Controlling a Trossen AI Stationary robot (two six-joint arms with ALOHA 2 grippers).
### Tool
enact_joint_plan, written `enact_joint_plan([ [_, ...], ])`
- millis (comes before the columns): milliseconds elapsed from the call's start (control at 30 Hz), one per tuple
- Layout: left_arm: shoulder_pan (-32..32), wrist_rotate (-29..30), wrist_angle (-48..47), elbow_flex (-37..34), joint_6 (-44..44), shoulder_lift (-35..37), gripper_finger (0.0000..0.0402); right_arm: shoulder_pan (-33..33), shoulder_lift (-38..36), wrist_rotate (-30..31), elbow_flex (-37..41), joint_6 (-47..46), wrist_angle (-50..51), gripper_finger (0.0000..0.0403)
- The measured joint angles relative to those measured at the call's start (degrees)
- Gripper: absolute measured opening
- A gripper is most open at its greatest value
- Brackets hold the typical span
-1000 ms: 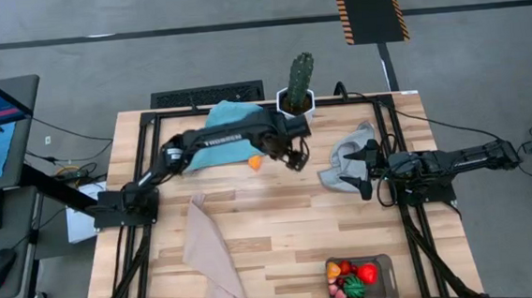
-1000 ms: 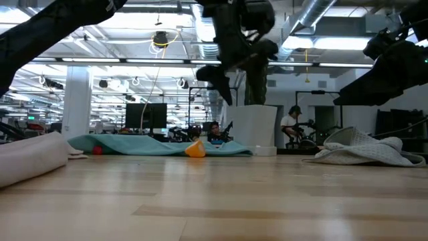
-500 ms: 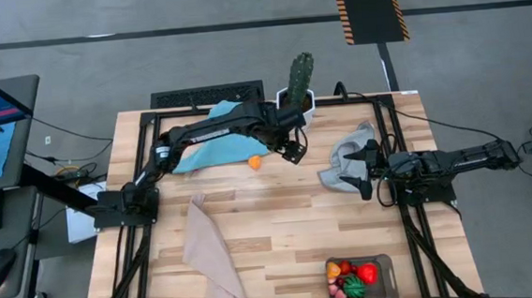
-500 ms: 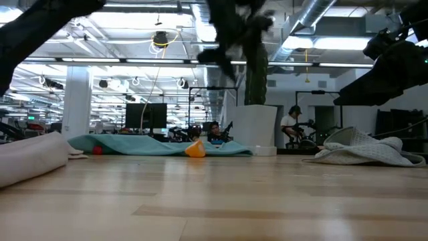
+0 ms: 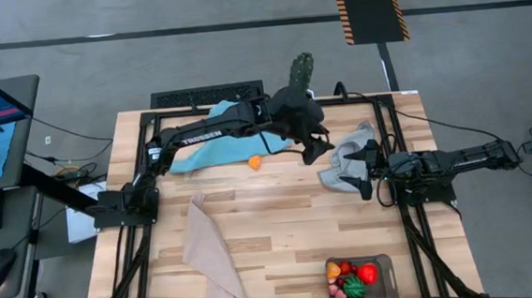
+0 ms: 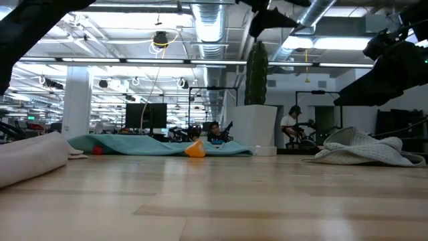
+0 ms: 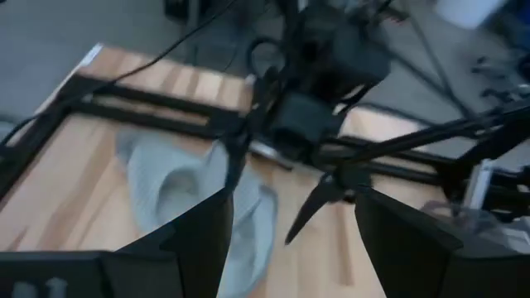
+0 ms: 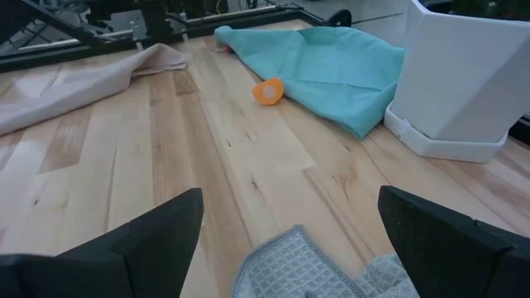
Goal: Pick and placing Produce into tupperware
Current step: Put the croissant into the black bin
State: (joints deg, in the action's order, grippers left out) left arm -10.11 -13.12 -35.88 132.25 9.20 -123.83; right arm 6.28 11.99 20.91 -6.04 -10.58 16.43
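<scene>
— Tupperware [image 5: 385,282]?
— Clear greyish tub, rounded corners, upright and lidless near the table's 5 o'clock corner. Holds a heap of produce [image 5: 353,279]: red pieces at 3 o'clock inside, orange and yellow at 9 o'clock, pink toward 7 o'clock, something green low in the middle.
— Anything outside?
— One orange piece [image 5: 256,163], small and rounded, alone on bare wood toward 12 o'clock, well apart from the tub. Also seen low [image 6: 195,149] and from the right wrist [image 8: 268,90], paler face turned sideways.
</scene>
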Motion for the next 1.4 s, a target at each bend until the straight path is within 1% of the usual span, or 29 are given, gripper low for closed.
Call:
enact_joint_plan([
  [100,-0.61,-0.48,3.41,-0.01,-0.03,0.28,0.0240,-0.01,0.00,0.00,0.00,-0.01,0.00,0.0386],
  [200,-1.25,-0.13,3.83,0.06,0.35,0.42,0.0240,0.00,0.00,0.00,0.00,-0.01,0.00,0.0386],
  [267,-1.38,-2.44,6.69,-0.23,0.52,-0.37,0.0240,0.00,0.00,0.00,0.00,0.01,0.00,0.0386],
  [333,-0.74,-7.03,13.85,-1.84,0.86,-1.42,0.0240,0.00,0.00,0.00,0.00,0.00,0.00,0.0386],
  [400,-0.14,-9.53,21.38,-4.93,1.53,-1.95,0.0240,-0.01,0.00,0.00,0.00,-0.01,0.01,0.0386],
  [467,0.52,-10.09,28.55,-8.94,1.07,-1.95,0.0240,0.00,0.00,0.00,0.00,0.00,0.01,0.0386],
  [533,0.70,-8.38,34.00,-13.04,0.56,-1.73,0.0240,-0.02,0.00,0.00,0.00,-0.01,0.02,0.0386],
  [567,0.49,-8.89,36.06,-14.85,0.67,-1.70,0.0240,0.00,0.00,0.00,0.00,0.01,0.00,0.0386],
  [667,-0.31,-13.10,44.42,-19.62,2.33,-1.41,0.0240,0.00,0.00,0.00,0.00,0.00,0.02,0.0386],
  [700,-0.41,-12.99,47.45,-21.49,3.84,-1.15,0.0240,-0.02,0.00,0.00,0.00,0.00,0.00,0.0386],
  [733,-0.58,-12.23,49.24,-23.09,5.16,-0.76,0.0240,-0.01,0.01,0.00,0.00,0.01,-0.01,0.0386],
  [800,-0.88,-10.24,49.26,-26.76,6.53,0.38,0.0240,-0.02,0.00,0.00,0.00,0.01,0.00,0.0386],
  [900,-1.21,-5.41,48.86,-33.75,9.89,3.08,0.0240,-0.02,0.01,0.00,0.00,0.01,-0.02,0.0386],
  [1000,-1.48,-0.06,48.97,-42.29,14.29,6.95,0.0240,-0.02,0.00,-0.01,0.00,-0.01,-0.02,0.0386],
  [1067,-2.00,1.55,50.65,-48.50,17.52,9.68,0.0240,-0.02,0.00,0.00,0.00,-0.01,-0.07,0.0386],
  [1133,-2.21,3.92,52.34,-53.40,22.65,11.85,0.0240,0.00,0.00,-0.02,0.00,-0.01,-0.07,0.0386],
  [1200,-2.24,7.73,50.07,-57.00,28.79,14.70,0.0240,-0.01,0.00,0.00,0.00,0.00,-0.09,0.0386],
  [1267,-2.00,12.16,46.40,-58.85,34.21,16.93,0.0240,-0.02,0.00,0.00,0.00,0.01,-0.09,0.0386],
  [1333,-1.65,16.81,39.78,-59.40,38.24,18.10,0.0240,-0.02,0.00,0.00,0.00,-0.01,-0.11,0.0386],
  [1400,-1.36,19.92,32.95,-58.88,41.74,18.34,0.0240,0.00,0.02,-0.02,0.00,-0.01,-0.13,0.0386],
])
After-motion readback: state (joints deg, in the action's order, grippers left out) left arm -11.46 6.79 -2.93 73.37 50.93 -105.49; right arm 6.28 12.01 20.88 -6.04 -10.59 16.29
